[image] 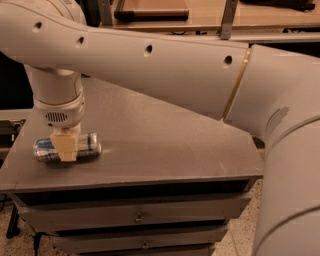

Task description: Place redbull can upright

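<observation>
The redbull can (pixel 88 144) is a slim silver-and-blue can lying on its side near the front left corner of the grey table top (pixel 165 145), its long axis running left to right. My gripper (pixel 65 149) hangs straight down from the wrist over the can's middle. Its tan near finger (pixel 65 148) lies against the can's front side. The far finger is hidden behind the can. The gripper looks shut on the can, which still rests on the table.
My large white arm (pixel 165 70) crosses the whole upper part of the view above the table. The table has drawers (pixel 137 217) below its front edge. The left table edge is close to the can. A wooden shelf (pixel 210 15) stands behind.
</observation>
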Robot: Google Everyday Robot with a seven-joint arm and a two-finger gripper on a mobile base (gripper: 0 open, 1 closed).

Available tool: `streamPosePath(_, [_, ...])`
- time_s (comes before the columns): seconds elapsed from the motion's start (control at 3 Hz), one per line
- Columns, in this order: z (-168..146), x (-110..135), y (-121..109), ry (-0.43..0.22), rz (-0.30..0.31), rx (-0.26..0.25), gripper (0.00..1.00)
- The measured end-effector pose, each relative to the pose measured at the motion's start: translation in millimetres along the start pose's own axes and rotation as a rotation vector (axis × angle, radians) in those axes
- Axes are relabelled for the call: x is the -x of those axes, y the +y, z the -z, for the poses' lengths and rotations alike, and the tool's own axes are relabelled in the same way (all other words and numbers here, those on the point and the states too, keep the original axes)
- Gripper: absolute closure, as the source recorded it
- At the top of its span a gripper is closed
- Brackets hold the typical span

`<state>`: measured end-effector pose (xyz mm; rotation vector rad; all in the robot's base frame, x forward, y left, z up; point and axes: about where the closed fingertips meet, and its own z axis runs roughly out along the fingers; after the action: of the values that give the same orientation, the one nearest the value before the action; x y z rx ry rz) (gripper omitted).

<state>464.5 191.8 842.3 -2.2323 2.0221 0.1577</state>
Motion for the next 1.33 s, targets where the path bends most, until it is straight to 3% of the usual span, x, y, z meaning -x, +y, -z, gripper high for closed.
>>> streamPosePath(0.33, [4.2,3.8,-6.5,-0.022,0.033,0.011,1.0])
streamPosePath(0.67, [30.0,10.4,-18.0,-0.105,0.087,-0.006,1.0])
streamPosePath(1.0, [64.6,16.3,-29.5,-0.241,0.147,-0.032,1.0])
streamPosePath(1.33, [85.0,12.6,-36.5,-0.376,0.166,-0.048,1.0])
